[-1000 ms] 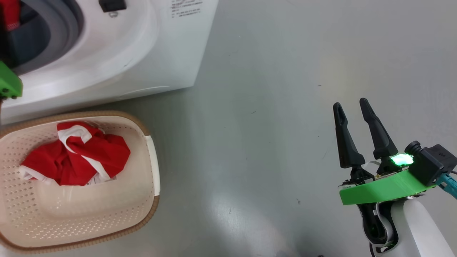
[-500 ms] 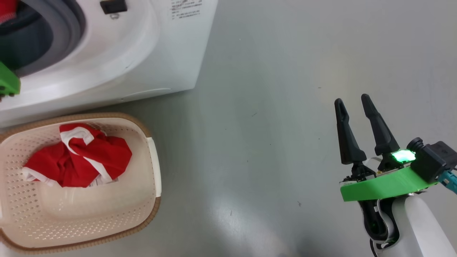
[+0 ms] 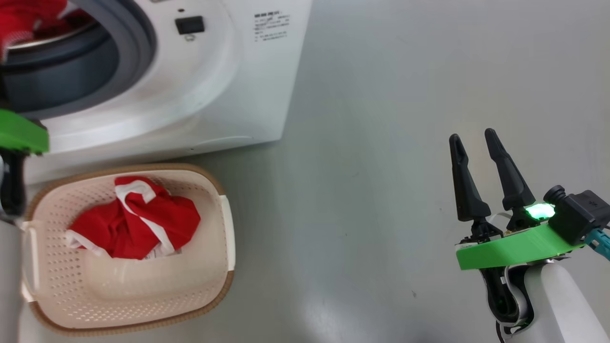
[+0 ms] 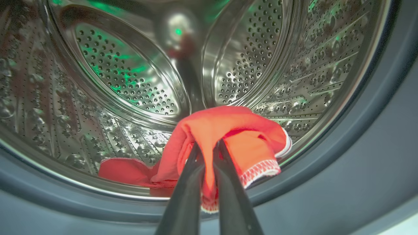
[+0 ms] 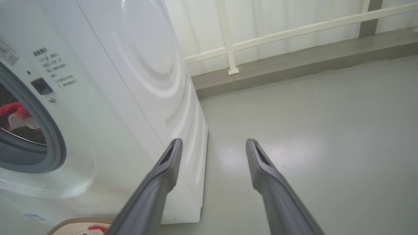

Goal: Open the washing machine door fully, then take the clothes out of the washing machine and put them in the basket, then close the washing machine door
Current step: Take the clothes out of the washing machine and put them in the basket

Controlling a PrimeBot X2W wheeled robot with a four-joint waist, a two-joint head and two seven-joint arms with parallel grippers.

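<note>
In the left wrist view my left gripper (image 4: 208,145) is shut on a red garment with white trim (image 4: 228,125), held at the mouth of the perforated steel drum (image 4: 130,81), just inside the grey gasket (image 4: 375,130). From the head, the white washing machine (image 3: 228,95) stands at the upper left with red clothes (image 3: 28,14) in its opening. Below it the cream basket (image 3: 225,228) holds another red garment (image 3: 138,219). My right gripper (image 3: 474,138) hovers open and empty over the floor at the right. The washing machine door is out of view.
Grey floor (image 3: 362,190) spreads between the machine and my right arm. The right wrist view shows the open right gripper (image 5: 213,143), the machine's side panel (image 5: 147,65), a white railing along the wall (image 5: 294,32) and the basket's brown rim (image 5: 75,223).
My left gripper has shut on the red garment in the drum. The head camera has shifted, so machine and basket sit further right. The right gripper has risen a little.
</note>
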